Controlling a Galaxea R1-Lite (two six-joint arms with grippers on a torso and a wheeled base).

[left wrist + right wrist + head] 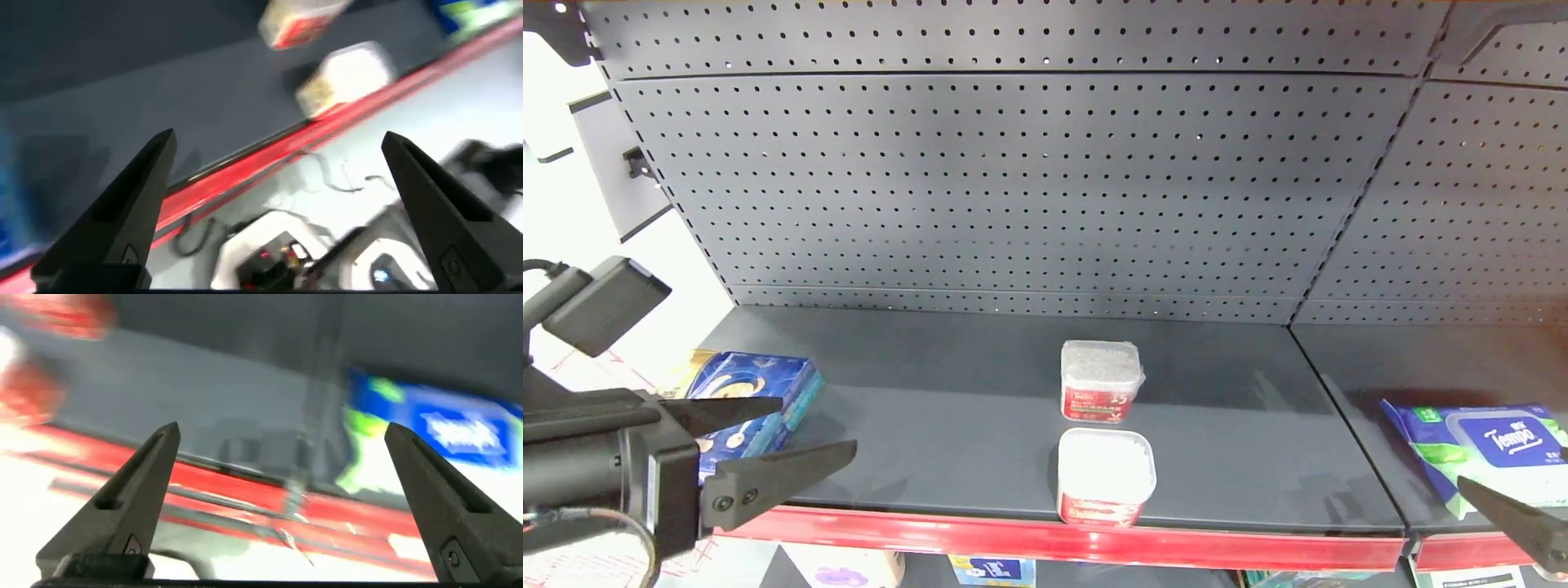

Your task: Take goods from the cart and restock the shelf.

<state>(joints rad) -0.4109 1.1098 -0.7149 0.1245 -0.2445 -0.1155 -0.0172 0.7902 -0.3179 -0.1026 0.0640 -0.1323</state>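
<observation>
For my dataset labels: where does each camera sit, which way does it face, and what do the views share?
Head: high on the robot, looking forward and down at the shelf; the left gripper shows.
Left wrist: behind the left gripper, seen open, looking across the red edge to the front tub.
Right wrist: behind the right gripper, seen open, facing the red edge and the wipes.
Shared: head and left wrist both see the front tub.

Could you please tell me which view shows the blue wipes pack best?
The head view: the blue wipes pack lies almost whole on the shelf. The right wrist view sees it low, from in front; the left wrist view catches a corner.
</observation>
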